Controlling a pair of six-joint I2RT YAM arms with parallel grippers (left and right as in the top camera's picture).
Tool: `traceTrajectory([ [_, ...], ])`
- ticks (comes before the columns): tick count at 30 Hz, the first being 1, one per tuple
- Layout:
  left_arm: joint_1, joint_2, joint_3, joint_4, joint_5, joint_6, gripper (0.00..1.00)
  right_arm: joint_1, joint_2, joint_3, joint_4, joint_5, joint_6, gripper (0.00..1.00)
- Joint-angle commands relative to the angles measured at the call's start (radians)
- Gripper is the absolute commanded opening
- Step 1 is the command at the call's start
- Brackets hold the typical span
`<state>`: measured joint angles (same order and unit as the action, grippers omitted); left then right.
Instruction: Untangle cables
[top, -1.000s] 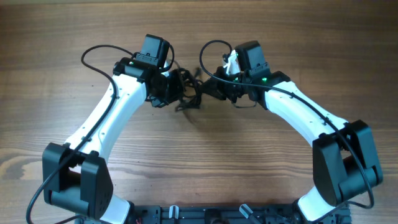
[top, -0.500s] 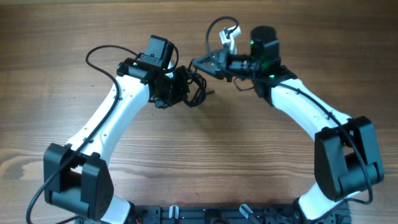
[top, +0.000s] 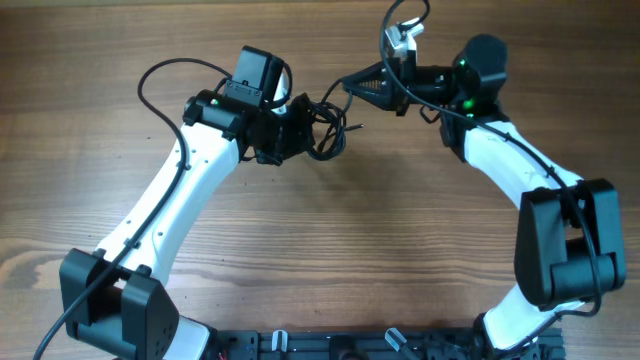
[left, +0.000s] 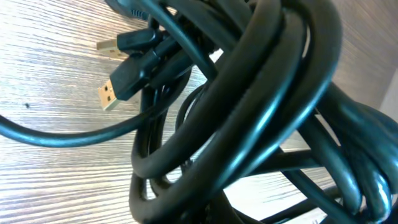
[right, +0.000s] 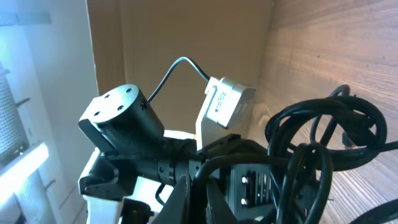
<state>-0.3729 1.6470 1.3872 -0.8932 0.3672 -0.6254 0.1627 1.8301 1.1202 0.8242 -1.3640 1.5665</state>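
Note:
The cables (top: 326, 132) form a black tangle of loops between my two grippers, above the wooden table (top: 330, 250). My left gripper (top: 297, 126) is shut on the bundle's left side. In the left wrist view the cables (left: 261, 93) fill the frame, two gold USB plugs (left: 107, 96) hang at the left, and the fingers are hidden. My right gripper (top: 350, 84) points left, shut on one strand coming off the tangle. In the right wrist view that gripper (right: 198, 180) pinches this strand, and the cables (right: 323, 134) hang as a looped bundle to the right.
The left arm's thick black wire (top: 165, 75) arcs over the table at the far left. Another such wire (top: 400, 15) loops at the top edge by the right wrist camera (top: 402, 40). The left arm's wrist (right: 124, 124) sits close in front of the right gripper.
My right gripper has swung up and to the right with its strand, drawing it out of the tangle. My left gripper shifted slightly right and farther back with the bundle.

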Motion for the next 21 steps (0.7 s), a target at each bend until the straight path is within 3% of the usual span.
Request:
traceTrajectory([
  [1,0.023,0.04,-0.061,-0.078,-0.129,-0.008,0.04,-0.075,-0.034,0.05,-0.023,0.064,-0.077,0.04],
  [5,0.022,0.04,-0.061,-0.08,-0.129,-0.002,0.04,-0.032,-0.034,0.05,-0.303,0.068,-0.334,0.04],
  [12,0.023,0.04,-0.061,-0.147,-0.11,0.233,0.04,-0.003,-0.034,0.05,-0.975,0.383,-0.824,0.05],
  [16,0.023,0.04,-0.061,-0.156,-0.122,0.294,0.04,-0.001,-0.035,0.05,-1.106,0.479,-0.909,0.05],
  [21,0.023,0.04,-0.061,-0.167,-0.15,0.292,0.04,-0.051,-0.067,0.053,-1.142,0.533,-0.912,0.05],
])
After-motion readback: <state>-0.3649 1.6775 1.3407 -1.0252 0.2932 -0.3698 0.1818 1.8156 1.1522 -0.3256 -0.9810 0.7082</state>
